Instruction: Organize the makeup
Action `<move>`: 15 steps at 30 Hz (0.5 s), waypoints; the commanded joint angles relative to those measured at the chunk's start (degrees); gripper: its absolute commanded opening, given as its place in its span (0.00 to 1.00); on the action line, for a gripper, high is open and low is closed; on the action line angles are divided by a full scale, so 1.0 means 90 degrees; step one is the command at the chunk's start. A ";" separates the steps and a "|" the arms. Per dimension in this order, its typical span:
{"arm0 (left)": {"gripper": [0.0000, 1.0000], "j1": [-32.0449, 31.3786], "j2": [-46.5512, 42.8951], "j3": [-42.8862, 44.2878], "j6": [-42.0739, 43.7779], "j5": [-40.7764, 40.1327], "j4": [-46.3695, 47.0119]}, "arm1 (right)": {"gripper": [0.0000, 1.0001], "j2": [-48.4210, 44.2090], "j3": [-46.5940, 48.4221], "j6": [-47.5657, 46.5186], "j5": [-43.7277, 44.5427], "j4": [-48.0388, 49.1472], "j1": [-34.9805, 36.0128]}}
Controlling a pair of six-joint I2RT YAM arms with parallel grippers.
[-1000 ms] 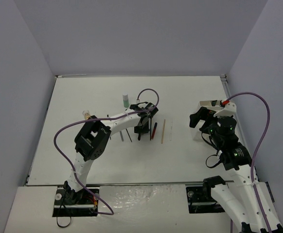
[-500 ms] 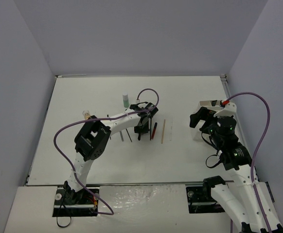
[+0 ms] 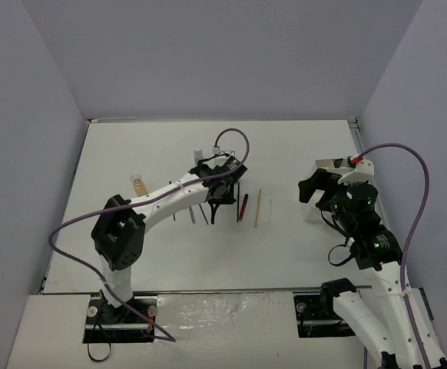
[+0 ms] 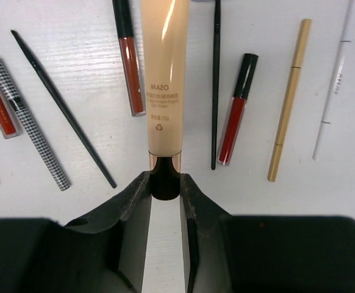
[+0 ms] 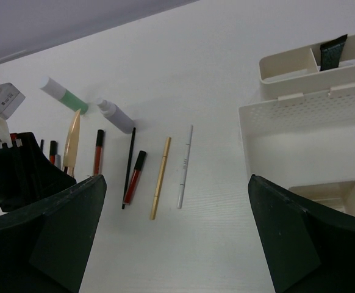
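I see a beige tube point(image 4: 165, 73) at centre frame of the left wrist view: black lettering, gold band, dark cap. Right of it are a black thin stick point(image 4: 216, 79), a red gloss point(image 4: 237, 116) with a black cap, a tan-gold pencil point(image 4: 289, 101) and a white pencil point(image 4: 333, 79). At left is a black-and-white houndstooth stick point(image 4: 28, 122). In the right wrist view, upper left, I see a green-and-white tube point(image 5: 63, 94) and a grey bottle point(image 5: 116, 117). At right there's a cream tray point(image 5: 299, 116) with a dotted wall.
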 commanded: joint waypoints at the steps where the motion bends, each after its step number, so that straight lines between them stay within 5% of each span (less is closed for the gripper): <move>1: 0.00 -0.0358 -0.0929 -0.0430 0.1089 -0.0465 0.0786 | 0.99 0.0142 0.0560 -0.0011 -0.0613 0.0278 -0.0033; 15: 0.00 -0.1533 -0.2779 -0.2191 0.3469 -0.0231 0.4094 | 0.95 0.1065 0.1374 0.0254 -0.2723 0.0288 -0.0023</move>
